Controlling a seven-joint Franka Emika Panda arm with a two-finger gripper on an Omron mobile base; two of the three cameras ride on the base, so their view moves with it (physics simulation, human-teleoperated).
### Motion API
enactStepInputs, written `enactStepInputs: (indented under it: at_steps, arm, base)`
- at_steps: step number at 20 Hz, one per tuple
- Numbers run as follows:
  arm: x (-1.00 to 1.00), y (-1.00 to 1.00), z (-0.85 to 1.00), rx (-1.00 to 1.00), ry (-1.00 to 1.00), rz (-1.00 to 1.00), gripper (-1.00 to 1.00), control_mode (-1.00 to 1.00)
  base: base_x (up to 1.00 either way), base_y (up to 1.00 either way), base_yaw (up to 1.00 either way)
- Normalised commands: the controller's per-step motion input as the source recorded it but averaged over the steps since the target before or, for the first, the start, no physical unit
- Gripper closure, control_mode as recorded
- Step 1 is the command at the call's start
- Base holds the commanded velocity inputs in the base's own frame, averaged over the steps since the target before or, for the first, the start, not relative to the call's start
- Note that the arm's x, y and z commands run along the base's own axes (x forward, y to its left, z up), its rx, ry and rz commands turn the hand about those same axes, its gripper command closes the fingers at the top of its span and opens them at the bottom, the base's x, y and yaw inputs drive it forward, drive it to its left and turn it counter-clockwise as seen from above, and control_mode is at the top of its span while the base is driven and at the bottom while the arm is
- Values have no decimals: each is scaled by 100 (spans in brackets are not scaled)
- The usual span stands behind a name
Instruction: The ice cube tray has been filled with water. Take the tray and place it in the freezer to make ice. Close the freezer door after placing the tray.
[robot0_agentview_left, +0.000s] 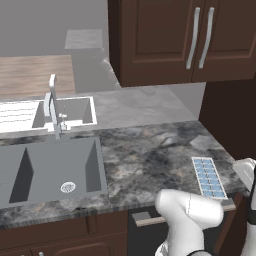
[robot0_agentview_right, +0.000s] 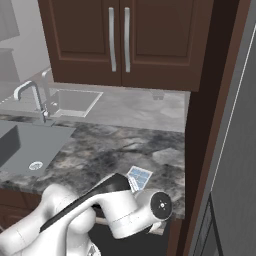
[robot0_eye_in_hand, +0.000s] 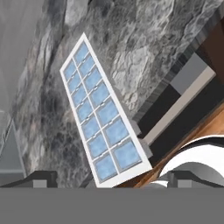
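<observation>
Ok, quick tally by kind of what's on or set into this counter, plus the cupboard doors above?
Ice cube tray: 1
Sink: 1
Tap: 1
Cupboard doors: 2
Total: 5

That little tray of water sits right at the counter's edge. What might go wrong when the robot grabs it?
1. The ice cube tray lies at the front edge of the counter; a clumsy nudge might push it off.
2. Its cells are full of water, so tilting it in the lift would likely spill some.
3. The open pincer sits near the tray's end; gripping there could let the tray sag.
</observation>
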Motion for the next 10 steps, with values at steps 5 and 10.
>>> enactStepInputs:
  at_steps: [5,10]
  arm:
    - [-13,0,-26,0,-11,2,-100,-100]
    - [0,0,-15,4,-3,0,-100,-100]
  base:
    - [0,0,0]
    - [0,0,0]
